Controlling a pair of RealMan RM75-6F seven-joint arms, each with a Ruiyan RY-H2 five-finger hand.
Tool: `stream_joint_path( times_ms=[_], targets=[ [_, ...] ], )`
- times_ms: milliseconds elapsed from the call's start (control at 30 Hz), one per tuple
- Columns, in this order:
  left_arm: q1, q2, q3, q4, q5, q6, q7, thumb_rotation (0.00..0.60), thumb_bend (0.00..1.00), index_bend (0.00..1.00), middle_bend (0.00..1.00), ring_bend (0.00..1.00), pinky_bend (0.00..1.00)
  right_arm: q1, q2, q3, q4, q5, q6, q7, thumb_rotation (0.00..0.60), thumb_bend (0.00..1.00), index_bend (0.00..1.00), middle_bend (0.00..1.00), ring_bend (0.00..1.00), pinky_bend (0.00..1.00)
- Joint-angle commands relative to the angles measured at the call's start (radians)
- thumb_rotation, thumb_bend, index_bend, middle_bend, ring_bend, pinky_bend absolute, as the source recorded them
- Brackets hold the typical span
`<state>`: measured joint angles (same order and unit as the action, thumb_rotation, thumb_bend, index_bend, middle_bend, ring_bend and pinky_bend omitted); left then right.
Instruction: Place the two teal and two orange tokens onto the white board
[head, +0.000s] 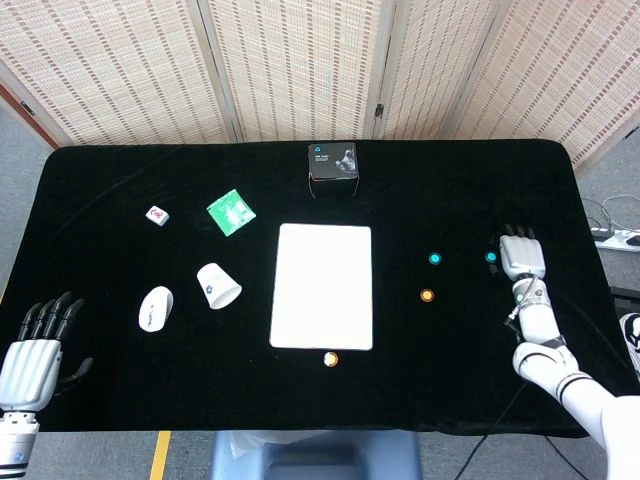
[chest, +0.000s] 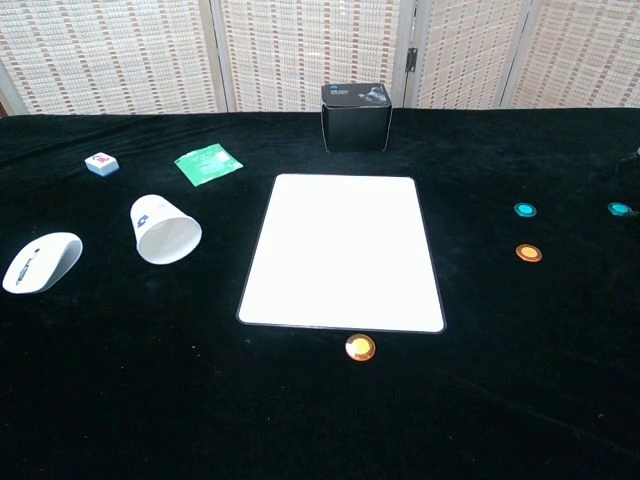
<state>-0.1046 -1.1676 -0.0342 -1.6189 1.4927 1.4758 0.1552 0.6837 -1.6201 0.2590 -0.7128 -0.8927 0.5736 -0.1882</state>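
Note:
The white board (head: 322, 286) lies flat in the middle of the black table. To its right are two teal tokens (head: 435, 258) (head: 491, 257) and an orange token (head: 427, 295). A second orange token (head: 331, 359) sits just off the board's near edge. My right hand (head: 521, 256) is open, holds nothing, and lies just right of the outer teal token, close to touching it. My left hand (head: 35, 350) hovers open at the near left corner. The chest view shows the board (chest: 342, 250), the teal tokens (chest: 524, 210) (chest: 619, 209) and the orange tokens (chest: 528, 253) (chest: 360, 347), but no hands.
A black box (head: 333, 162) stands behind the board. Left of the board are a green packet (head: 230, 212), a white cup on its side (head: 217, 285), a white mouse (head: 155, 307) and a small white-and-red cube (head: 157, 215).

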Motion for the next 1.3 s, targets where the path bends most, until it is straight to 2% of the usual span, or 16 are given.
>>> stream_joint_path(
  times_ms=[33, 267, 833, 1300],
  targets=[
    [0.002, 0.0, 0.0, 0.001, -0.001, 0.002, -0.002, 0.6, 0.33, 0.06, 0.0, 0.03, 0.0, 0.023, -0.033, 0.002, 0.043, 0.006, -0.022, -0.004, 0.6, 0.44, 0.36, 0.12, 0.0, 0.0],
    [0.007, -0.001, 0.0, 0.01, -0.008, 0.005, -0.01, 0.6, 0.33, 0.06, 0.0, 0.03, 0.0, 0.03, -0.06, 0.004, 0.101, 0.007, -0.04, 0.004, 0.6, 0.44, 0.41, 0.14, 0.01, 0.0],
    [0.007, -0.01, -0.001, 0.023, -0.014, -0.003, -0.015, 0.6, 0.33, 0.06, 0.0, 0.03, 0.0, 0.027, -0.069, 0.006, 0.142, -0.002, -0.056, -0.003, 0.6, 0.44, 0.43, 0.16, 0.02, 0.0],
    [0.005, -0.013, -0.002, 0.03, -0.019, -0.009, -0.018, 0.6, 0.33, 0.06, 0.0, 0.03, 0.0, 0.036, -0.079, 0.017, 0.158, -0.02, -0.047, 0.0, 0.6, 0.44, 0.49, 0.2, 0.04, 0.0]
  ],
)
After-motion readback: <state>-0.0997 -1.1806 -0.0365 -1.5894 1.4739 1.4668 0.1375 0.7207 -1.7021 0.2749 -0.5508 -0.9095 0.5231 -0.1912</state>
